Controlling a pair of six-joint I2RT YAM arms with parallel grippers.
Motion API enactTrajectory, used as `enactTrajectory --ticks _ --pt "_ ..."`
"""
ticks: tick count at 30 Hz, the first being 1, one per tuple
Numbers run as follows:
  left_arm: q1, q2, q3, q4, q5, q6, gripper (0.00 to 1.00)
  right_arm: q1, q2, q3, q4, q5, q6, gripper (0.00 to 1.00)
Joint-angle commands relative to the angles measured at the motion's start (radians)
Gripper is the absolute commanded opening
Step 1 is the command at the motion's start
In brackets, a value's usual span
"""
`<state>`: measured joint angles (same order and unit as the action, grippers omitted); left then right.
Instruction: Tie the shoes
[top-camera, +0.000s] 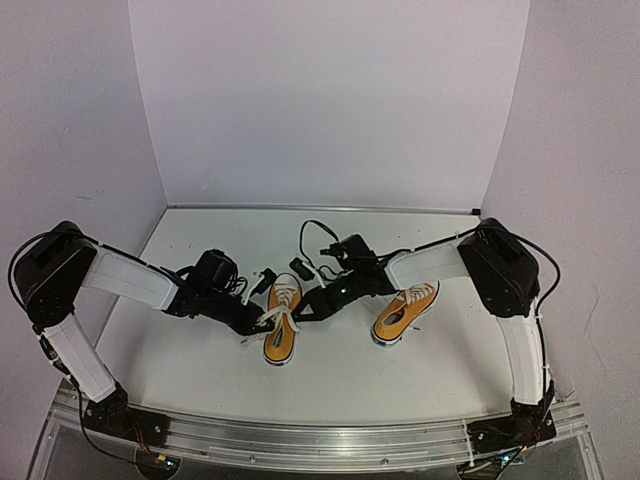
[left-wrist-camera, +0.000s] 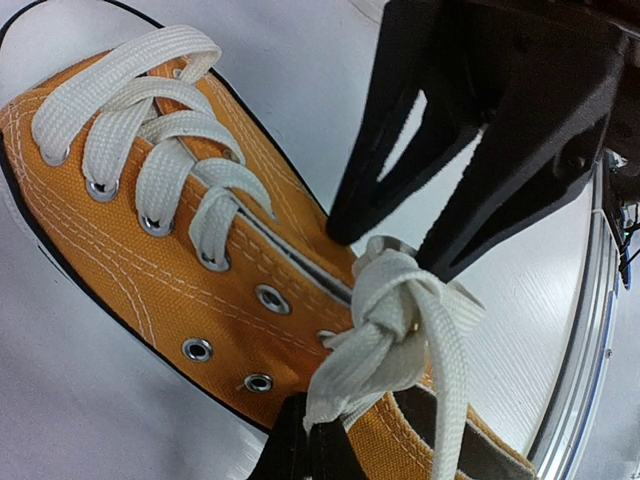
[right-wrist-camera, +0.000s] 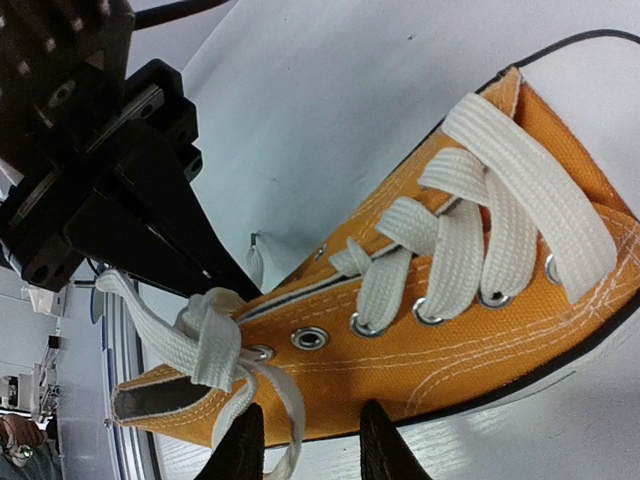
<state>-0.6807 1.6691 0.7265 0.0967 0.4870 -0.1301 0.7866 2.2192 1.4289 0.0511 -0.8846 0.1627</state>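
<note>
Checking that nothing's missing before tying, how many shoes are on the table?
2. The left shoe lies near the middle of the table; the right shoe lies just to its right. Nothing suggests another is hidden.

Left claw (top-camera: 267, 318), right claw (top-camera: 301, 311) at laces (top-camera: 285, 294)

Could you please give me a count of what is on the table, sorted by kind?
Shoes: 2
Arms: 2
Total: 4
</note>
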Motion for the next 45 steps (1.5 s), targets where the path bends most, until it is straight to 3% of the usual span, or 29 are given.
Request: enactTrajectory --ticks 1,3,16,45 --pt "-0.010 0.010 0.034 0.019 0.008 0.007 0.00 0.020 -0.015 0.037 0.002 -0.016 -0.014 0.15" --pt "-0.009 0.007 0.034 0.017 0.005 0.007 0.00 0.020 -0.026 0.026 -0.002 -0.002 -0.017 0.00" --pt "0.033 -0.046 0.000 0.008 -0.042 -0.029 0.00 0.012 -0.070 -0.046 -0.028 0.122 -0.005 0.00" --pt "0.096 -0.123 -0.038 -0.052 -0.230 -0.094 0.00 -0.066 -0.088 -0.117 -0.030 0.193 0.020 0.00"
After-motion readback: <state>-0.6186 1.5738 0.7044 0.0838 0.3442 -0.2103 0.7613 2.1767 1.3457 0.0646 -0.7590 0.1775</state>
